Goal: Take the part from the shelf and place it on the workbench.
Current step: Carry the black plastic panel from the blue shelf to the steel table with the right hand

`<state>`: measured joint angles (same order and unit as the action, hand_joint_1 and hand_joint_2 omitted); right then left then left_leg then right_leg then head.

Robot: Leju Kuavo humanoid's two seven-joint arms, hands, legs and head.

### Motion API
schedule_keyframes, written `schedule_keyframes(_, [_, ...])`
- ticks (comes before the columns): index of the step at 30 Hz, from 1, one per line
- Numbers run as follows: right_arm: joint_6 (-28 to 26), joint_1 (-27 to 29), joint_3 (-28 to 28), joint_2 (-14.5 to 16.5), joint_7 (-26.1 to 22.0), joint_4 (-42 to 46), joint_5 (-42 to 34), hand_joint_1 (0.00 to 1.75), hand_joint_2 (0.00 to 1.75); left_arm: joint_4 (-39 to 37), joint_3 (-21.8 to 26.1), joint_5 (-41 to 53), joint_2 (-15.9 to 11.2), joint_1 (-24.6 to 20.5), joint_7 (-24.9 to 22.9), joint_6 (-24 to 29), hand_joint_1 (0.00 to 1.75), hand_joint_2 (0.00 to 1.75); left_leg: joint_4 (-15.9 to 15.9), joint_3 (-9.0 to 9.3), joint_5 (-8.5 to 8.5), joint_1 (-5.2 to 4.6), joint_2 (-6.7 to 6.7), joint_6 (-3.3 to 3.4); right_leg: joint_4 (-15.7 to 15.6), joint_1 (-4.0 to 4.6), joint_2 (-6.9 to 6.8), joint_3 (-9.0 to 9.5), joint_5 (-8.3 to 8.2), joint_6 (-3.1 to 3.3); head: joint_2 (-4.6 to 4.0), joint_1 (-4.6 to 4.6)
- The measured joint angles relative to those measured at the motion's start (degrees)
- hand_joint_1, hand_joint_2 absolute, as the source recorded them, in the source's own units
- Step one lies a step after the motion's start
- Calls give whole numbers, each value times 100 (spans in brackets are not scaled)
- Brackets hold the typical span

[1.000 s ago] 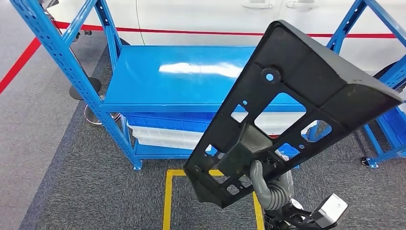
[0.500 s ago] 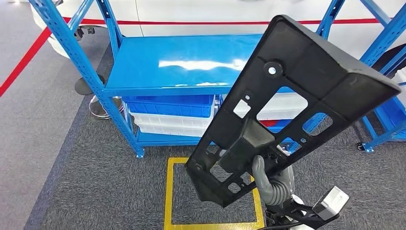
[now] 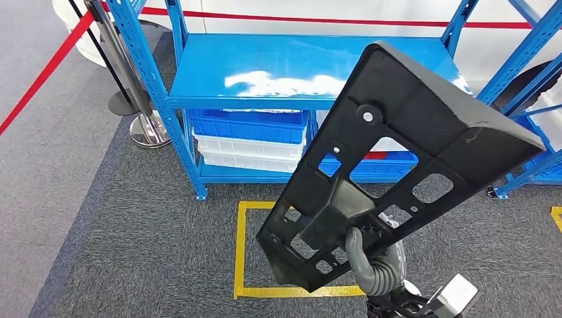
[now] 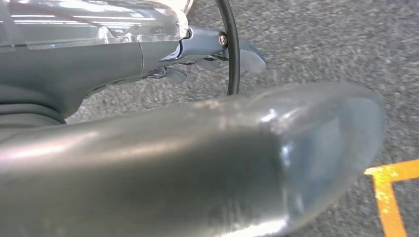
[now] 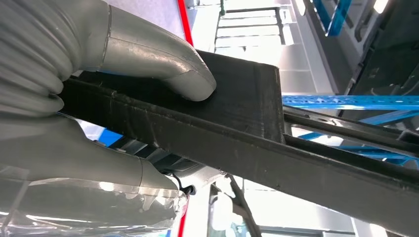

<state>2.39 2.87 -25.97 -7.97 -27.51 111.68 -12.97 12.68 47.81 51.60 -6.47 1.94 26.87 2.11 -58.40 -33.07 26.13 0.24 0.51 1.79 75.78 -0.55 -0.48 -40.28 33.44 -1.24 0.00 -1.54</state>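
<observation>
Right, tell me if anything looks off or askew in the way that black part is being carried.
The black part is held only near its lower end by the right hand, so most of its length rises slanted and unsupported above the grip. That looks top-heavy, though the thumb presses flat on it. No damage visible.

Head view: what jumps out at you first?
A big black part full of cut-outs, tilted up across the middle of the picture, gripped at its lower end by the robot's right hand. Behind it stands a blue shelf; on the carpet below is a yellow square outline.
</observation>
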Motion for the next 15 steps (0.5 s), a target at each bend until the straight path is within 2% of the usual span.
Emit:
schedule_keyframes(1, [-10,30,0,1,-15,5,17,175,175,0,12,2,0,2,-1,3,0,0,-2,-82,-62,-31,-1,4,-153,23,4,204,-169,57,0,1])
schedule_keyframes(2, [-22,57,0,1,-33,17,36,175,175,0,25,7,0,4,-1,5,0,0,-4,-149,-121,-60,-3,7,-482,61,9,497,-306,136,0,1])
schedule_keyframes(4, [-39,93,0,3,-68,70,79,175,175,0,45,37,4,14,2,7,0,0,-6,-246,-234,-108,-5,-7,-1405,142,6,1171,-290,302,0,-5])
schedule_keyframes(5, [-44,108,0,5,-84,102,107,175,175,0,52,60,3,19,5,5,0,0,6,-265,-291,-109,-4,-24,-1732,178,4,1375,-229,347,0,-8])
schedule_keyframes(6, [-48,125,0,7,-98,130,132,175,175,0,63,90,1,24,8,4,0,0,24,-274,-349,-101,0,-49,-1934,199,0,1477,-178,374,0,-2])
schedule_keyframes(8, [-55,179,0,11,-121,166,184,175,175,0,98,147,-16,41,15,4,0,0,58,-304,-428,-86,-4,-107,-2041,194,-15,1443,-300,397,0,19])
schedule_keyframes(9, [-60,207,0,16,-130,177,209,175,175,0,117,171,-23,52,19,7,0,0,16,-345,-346,-85,-11,-143,-2085,176,-23,1397,-380,424,0,25])
schedule_keyframes(10, [-66,238,0,27,-139,187,238,175,175,0,134,189,-33,65,22,15,0,0,-123,-406,-139,-81,-19,-182,-2120,157,-33,1328,-471,445,0,16])
schedule_keyframes(11, [-74,272,0,39,-151,196,269,175,175,0,152,199,-44,71,25,25,0,0,-369,-478,160,-65,-25,-221,-2135,143,-40,1246,-552,459,0,8])
schedule_keyframes(12, [-80,310,0,48,-162,202,299,175,175,0,169,207,-54,77,26,38,0,0,-698,-547,472,-43,-28,-264,-2125,140,-37,1154,-622,473,0,-2])
schedule_keyframes(13, [-85,348,0,55,-170,207,323,175,175,0,184,217,-63,76,26,51,0,0,-1063,-603,695,-16,-28,-301,-2097,135,-42,1055,-683,469,0,-7])
schedule_keyframes(14, [-89,382,0,57,-176,208,341,175,175,0,196,230,-67,75,26,60,0,0,-1363,-614,748,13,-28,-339,-2055,126,-46,943,-742,453,0,-5])
schedule_keyframes(15, [-91,408,0,57,-179,208,351,175,175,0,204,242,-70,74,26,68,0,0,-1531,-563,659,44,-27,-379,-2000,110,-50,819,-795,432,0,-5])
